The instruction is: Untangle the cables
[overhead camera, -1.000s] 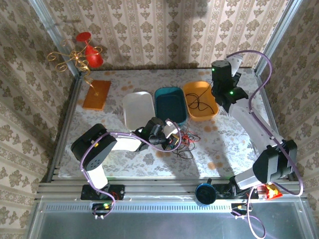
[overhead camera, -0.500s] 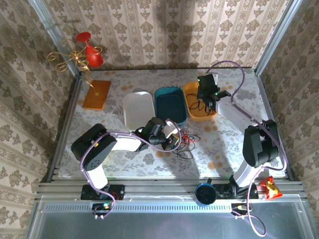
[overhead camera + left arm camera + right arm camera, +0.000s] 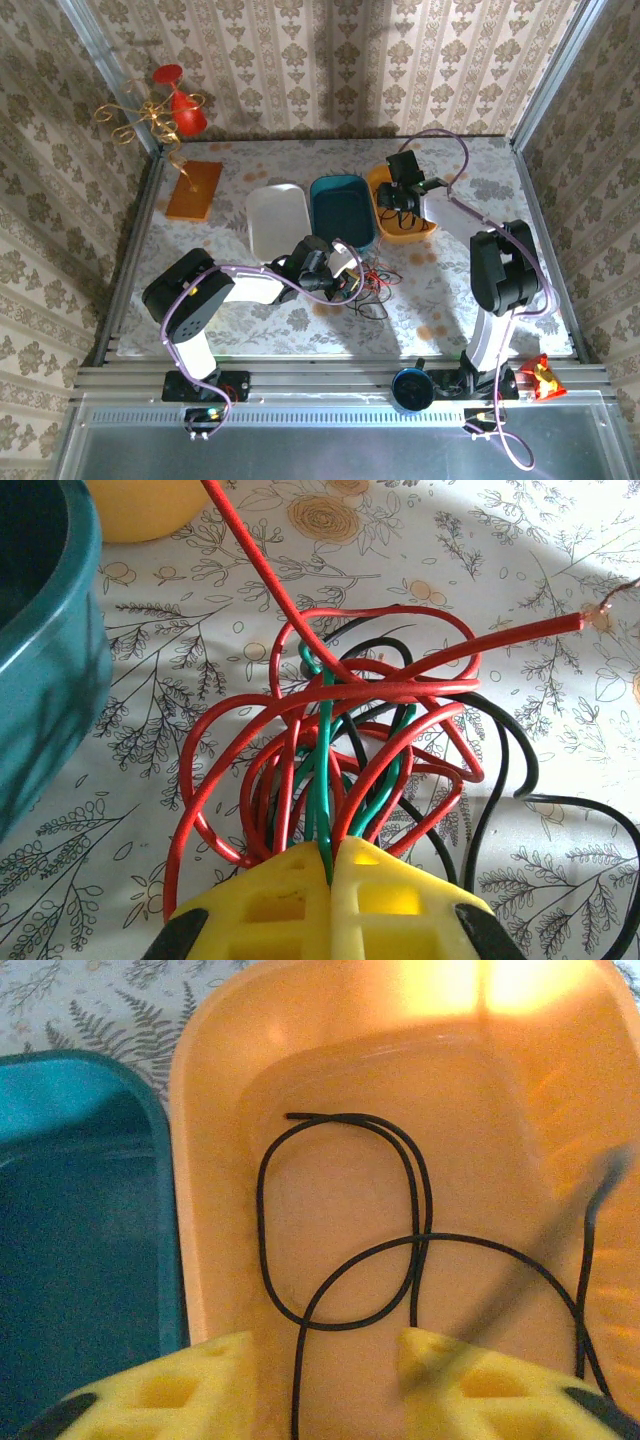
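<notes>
The left hand (image 3: 330,858) is closed, its yellow fingers (image 3: 270,905) pressed together on a green strand of the cables (image 3: 360,730). The bundle fans out directly beyond the fingertips, and in the top view it lies just right of that hand (image 3: 343,281) on the worktop (image 3: 450,300), near of the teal tray (image 3: 342,210). It consists of red, green and black strands looped through each other. The red loops are the most numerous, and one red end points away to the right.

The right hand (image 3: 325,1345) holds nothing and stands with its fingers (image 3: 190,1385) apart, above the orange tray (image 3: 200,1160). A separate black cable (image 3: 340,1220) lies coiled on the tray floor, and one strand of it passes below the gap between the fingers.
</notes>
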`<state>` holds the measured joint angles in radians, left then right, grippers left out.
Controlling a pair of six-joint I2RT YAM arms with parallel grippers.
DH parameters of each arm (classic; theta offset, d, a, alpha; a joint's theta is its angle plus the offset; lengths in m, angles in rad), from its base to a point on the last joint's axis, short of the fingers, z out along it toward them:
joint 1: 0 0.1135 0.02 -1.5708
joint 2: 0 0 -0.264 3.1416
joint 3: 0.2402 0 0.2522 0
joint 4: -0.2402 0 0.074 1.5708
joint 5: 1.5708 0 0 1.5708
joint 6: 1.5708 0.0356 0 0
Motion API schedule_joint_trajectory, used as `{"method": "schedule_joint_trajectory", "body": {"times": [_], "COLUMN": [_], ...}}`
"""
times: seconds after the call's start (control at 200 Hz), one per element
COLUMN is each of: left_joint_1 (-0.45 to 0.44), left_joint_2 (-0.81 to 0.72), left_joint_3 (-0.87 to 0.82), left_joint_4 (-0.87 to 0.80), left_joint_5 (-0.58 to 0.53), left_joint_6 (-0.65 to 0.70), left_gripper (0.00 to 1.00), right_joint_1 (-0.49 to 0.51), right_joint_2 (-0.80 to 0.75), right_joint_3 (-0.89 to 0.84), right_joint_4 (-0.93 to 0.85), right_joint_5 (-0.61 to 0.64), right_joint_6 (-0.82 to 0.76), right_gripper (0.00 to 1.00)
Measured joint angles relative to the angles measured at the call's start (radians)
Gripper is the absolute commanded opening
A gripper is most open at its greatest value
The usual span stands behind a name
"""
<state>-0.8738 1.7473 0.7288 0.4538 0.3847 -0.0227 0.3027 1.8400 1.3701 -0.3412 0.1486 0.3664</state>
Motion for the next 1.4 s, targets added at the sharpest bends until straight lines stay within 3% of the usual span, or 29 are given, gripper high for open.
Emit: {"method": "schedule_joint_trajectory", "body": {"times": [0.185, 0.52, 0.815, 1.08, 1.335, 1.4], "left_joint_1": [-0.003, -0.003, -0.004, -0.004, -0.005, -0.006], "left_joint_2": [0.000, 0.000, 0.000, 0.000, 0.000, 0.000], "left_joint_3": [0.000, 0.006, 0.007, 0.008, 0.008, 0.008], "left_joint_4": [0.000, -0.010, -0.012, -0.014, -0.014, -0.015], "left_joint_5": [-0.006, -0.008, -0.008, -0.011, -0.015, -0.016], "left_joint_6": [0.000, 0.000, 0.000, 0.000, 0.000, 0.000], "left_gripper": [0.00, 0.00, 0.00, 0.00, 0.00, 0.00], "right_joint_1": [-0.014, -0.056, -0.209, -0.213, -0.215, -0.215], "right_joint_2": [-0.088, -0.288, -0.164, -0.009, 0.029, 0.036], "right_joint_3": [-0.009, -0.068, 0.029, 0.133, 0.163, 0.174], "right_joint_4": [0.005, 0.040, -0.077, -0.130, -0.138, -0.138], "right_joint_5": [-0.005, -0.004, 0.043, 0.046, 0.045, 0.041], "right_joint_6": [0.005, 0.016, 0.108, 0.146, 0.164, 0.158], "right_gripper": [0.60, 0.56, 0.49, 0.32, 0.02, 0.00]}}
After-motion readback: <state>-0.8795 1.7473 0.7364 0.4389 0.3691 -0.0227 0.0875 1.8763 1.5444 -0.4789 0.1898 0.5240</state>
